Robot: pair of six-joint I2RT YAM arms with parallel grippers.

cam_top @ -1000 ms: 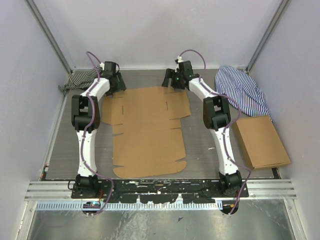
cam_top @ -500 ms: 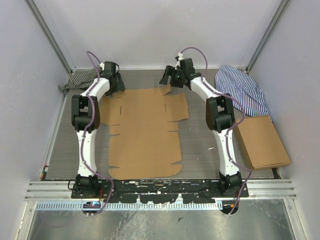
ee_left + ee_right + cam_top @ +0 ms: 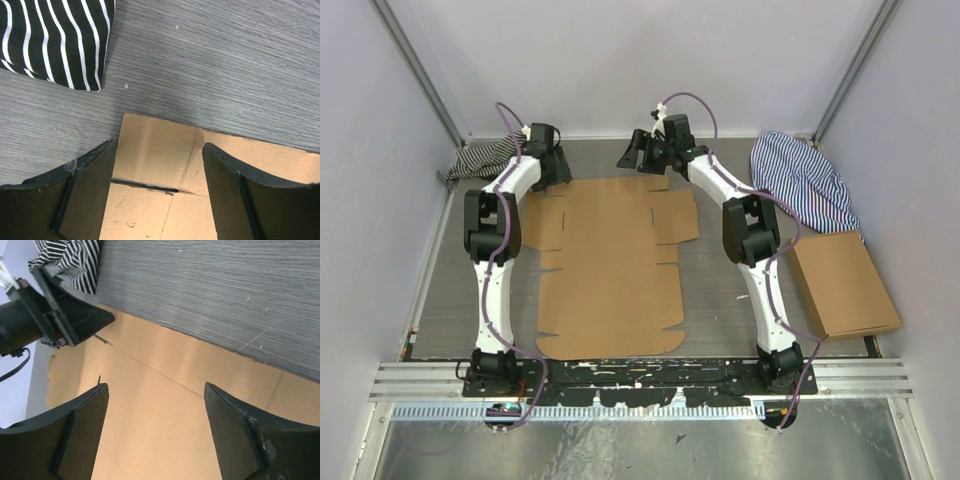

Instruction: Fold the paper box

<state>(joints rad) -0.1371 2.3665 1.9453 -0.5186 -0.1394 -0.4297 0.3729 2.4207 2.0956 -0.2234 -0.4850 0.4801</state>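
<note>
The paper box lies as a flat brown die-cut sheet with flaps and slits in the middle of the table. My left gripper is open above the sheet's far left corner. In the left wrist view the gripper straddles that corner flap, with a slit and a crease between its fingers. My right gripper is open above the sheet's far edge, near its middle. In the right wrist view the gripper has bare cardboard between its fingers. Neither gripper holds the sheet.
A black-and-white striped cloth lies at the back left, close to the left gripper. A blue-striped cloth lies at the back right. A closed cardboard box lies at the right. Walls close in on three sides.
My right gripper has moved left along the sheet's far edge. The sheet has shifted a little to the left. The left gripper has stayed in place.
</note>
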